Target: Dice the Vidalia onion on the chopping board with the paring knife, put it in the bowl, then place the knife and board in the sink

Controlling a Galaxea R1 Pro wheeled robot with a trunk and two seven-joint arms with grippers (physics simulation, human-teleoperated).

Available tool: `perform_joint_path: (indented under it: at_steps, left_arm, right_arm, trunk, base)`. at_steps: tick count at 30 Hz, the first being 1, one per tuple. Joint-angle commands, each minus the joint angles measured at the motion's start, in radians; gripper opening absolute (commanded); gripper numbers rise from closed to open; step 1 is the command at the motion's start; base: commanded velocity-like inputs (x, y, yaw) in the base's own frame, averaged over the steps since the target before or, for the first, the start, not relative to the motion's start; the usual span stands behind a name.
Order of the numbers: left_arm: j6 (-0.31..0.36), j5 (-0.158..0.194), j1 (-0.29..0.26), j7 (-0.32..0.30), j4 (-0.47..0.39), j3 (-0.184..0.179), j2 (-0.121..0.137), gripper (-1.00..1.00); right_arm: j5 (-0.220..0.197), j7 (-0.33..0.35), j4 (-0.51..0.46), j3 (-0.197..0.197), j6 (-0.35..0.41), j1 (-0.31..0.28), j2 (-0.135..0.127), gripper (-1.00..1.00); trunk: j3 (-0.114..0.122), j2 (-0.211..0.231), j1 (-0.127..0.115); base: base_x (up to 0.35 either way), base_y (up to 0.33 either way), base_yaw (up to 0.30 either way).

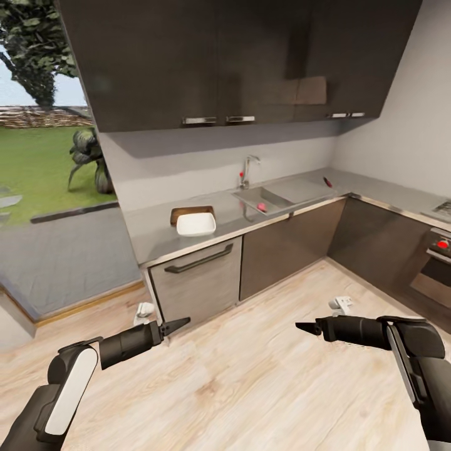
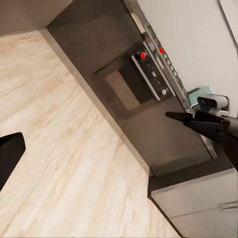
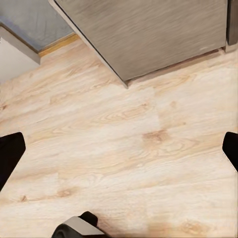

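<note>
Head view, L to R: left gripper (image 1: 177, 325) hangs low over the wood floor (image 1: 250, 376), arm bent, well short of the cabinets. From here I can't tell its jaw gap, but the left wrist view shows one dark finger at the frame edge with nothing between, so jaws look spread and empty. Up on the tabletop (image 1: 150, 232), chopping board (image 1: 191, 213) lies flat w/ the white bowl (image 1: 196, 224) sitting on its front part, touching. Further right the sink (image 1: 266, 202) w/ chrome tap behind – a small pinkish-red blob in the basin, prob. the onion (image 1: 262, 207), too small to be sure. Past the sink, near the corner, a thin reddish thing on the tabletop, likely the paring knife (image 1: 327, 181). Right gripper (image 1: 307, 327) also low over the floor; right wrist view shows both fingertips at opposite frame edges – jaws wide, holding nothing.

Handling, my guess: onion is round, firm, smooth-skinned, apt to roll or squirt out, so pinch across its widest part from above. Knife is light & stiff – take it by the handle. Board is rigid, flat; grab an overhanging edge or the slot end
</note>
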Motion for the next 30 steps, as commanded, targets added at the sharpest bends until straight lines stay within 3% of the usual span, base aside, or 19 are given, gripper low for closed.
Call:
perform_joint_path:
  at_steps: [1,8,30]
  left_arm:
    - [0.005,-0.001,-0.001,-0.003,0.0,0.001,0.0,1.0]
    - [0.005,-0.004,-0.001,-0.003,0.001,0.001,-0.001,1.0]
    - [0.005,-0.001,-0.001,-0.003,0.001,0.001,-0.003,1.0]
  right_arm:
    - [0.011,0.009,0.0,-0.001,0.005,-0.001,0.0,1.0]
    - [0.01,-0.025,-0.001,-0.001,0.005,-0.001,0.001,1.0]
    - [0.005,-0.031,0.0,0.001,0.005,0.0,0.001,1.0]
  trunk:
    - [-0.003,-0.002,0.001]
    - [-0.006,-0.002,0.001]
    - [-0.018,-0.002,0.001]
  base:
    - [0.226,-0.283,0.258]
    - [0.226,-0.283,0.255]
    - [0.226,-0.283,0.263]
